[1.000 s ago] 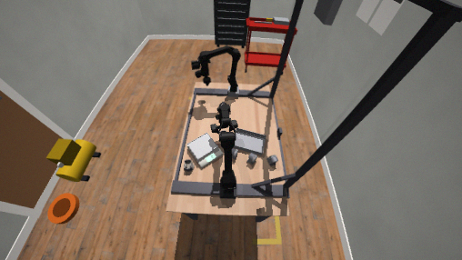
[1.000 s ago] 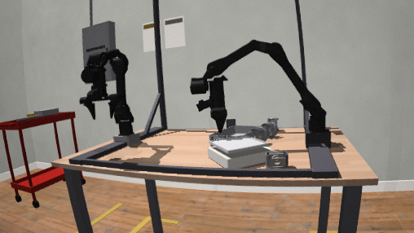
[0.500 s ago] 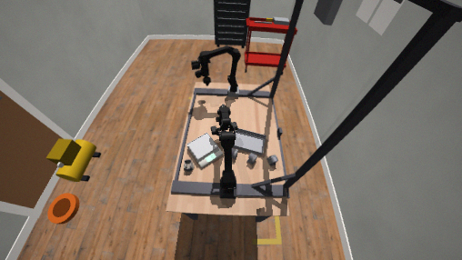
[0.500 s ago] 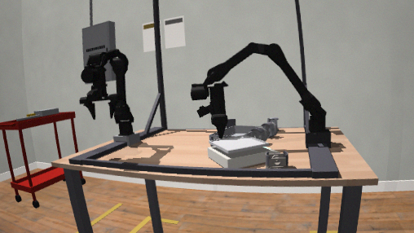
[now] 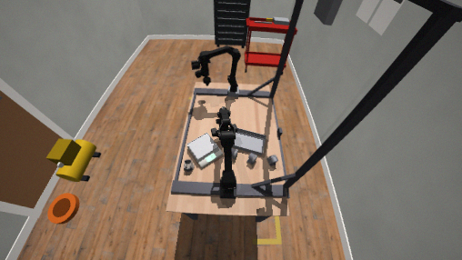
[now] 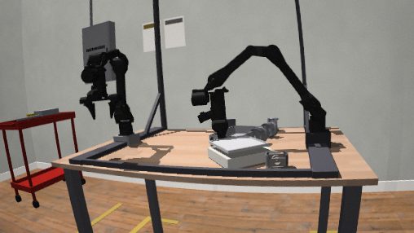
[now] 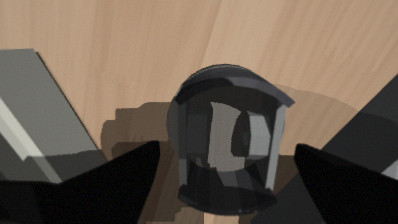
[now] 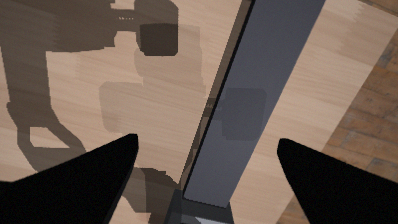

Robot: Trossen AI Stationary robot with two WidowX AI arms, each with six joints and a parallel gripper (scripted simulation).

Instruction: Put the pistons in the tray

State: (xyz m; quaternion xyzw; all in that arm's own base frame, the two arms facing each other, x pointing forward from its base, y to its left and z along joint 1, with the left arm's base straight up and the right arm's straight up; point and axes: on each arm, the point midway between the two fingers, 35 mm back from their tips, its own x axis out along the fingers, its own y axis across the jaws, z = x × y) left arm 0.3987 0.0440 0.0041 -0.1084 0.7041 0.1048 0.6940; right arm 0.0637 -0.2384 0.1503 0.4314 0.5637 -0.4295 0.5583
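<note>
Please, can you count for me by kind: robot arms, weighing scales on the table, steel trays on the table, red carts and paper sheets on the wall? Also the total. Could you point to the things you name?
Robot arms (image 5: 228, 159) (image 6: 285, 69): 2
Weighing scale (image 5: 203, 146) (image 6: 238, 144) (image 7: 50, 90): 1
Steel tray (image 5: 249, 142) (image 6: 231, 124) (image 7: 375, 125): 1
Red cart (image 5: 266, 59) (image 6: 38, 179): 1
Paper sheets (image 5: 385, 20) (image 6: 174, 32): 2
Total: 7
</note>
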